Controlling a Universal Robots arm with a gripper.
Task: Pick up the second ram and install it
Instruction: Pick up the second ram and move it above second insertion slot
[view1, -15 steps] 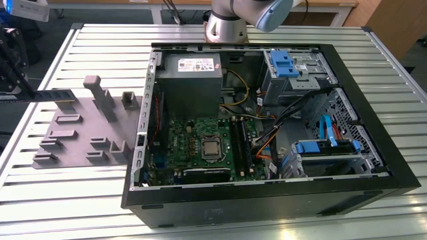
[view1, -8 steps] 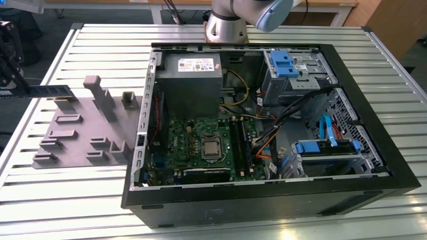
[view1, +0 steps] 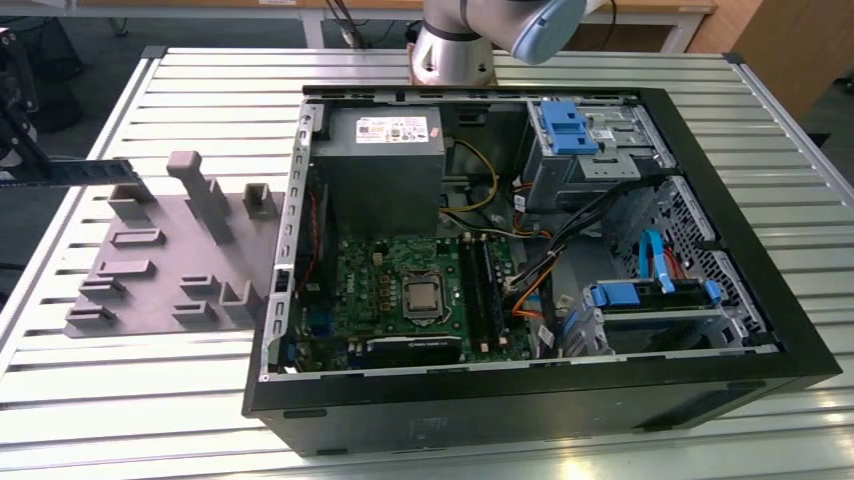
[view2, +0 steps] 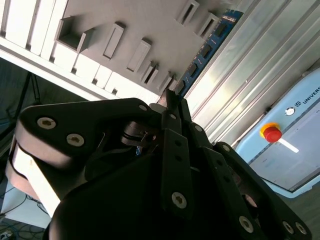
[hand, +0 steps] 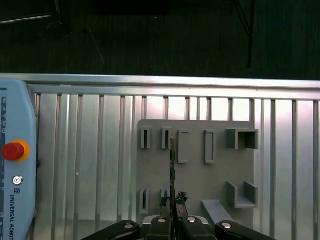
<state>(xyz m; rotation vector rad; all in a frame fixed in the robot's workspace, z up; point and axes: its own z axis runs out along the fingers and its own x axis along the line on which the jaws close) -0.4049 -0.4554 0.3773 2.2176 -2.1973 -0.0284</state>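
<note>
Hand (view2: 172, 100) clamped on second ram (view2: 207, 49), one stick | over one grey tray (hand: 200, 182) | one open computer case (view1: 534, 410)

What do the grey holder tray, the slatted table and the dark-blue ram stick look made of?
Grey holder tray: matte plastic, probably; uniform dull grey, no glare.
Slatted table: likely bare aluminium; ribbed slats glint.
Dark-blue ram stick: circuit board carrying black chips.

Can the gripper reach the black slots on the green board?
Probably yes: the gripper, jaws shut on the memory stick, is across the grey tray from the open case; the slots look uncovered, though cables run close.
</note>
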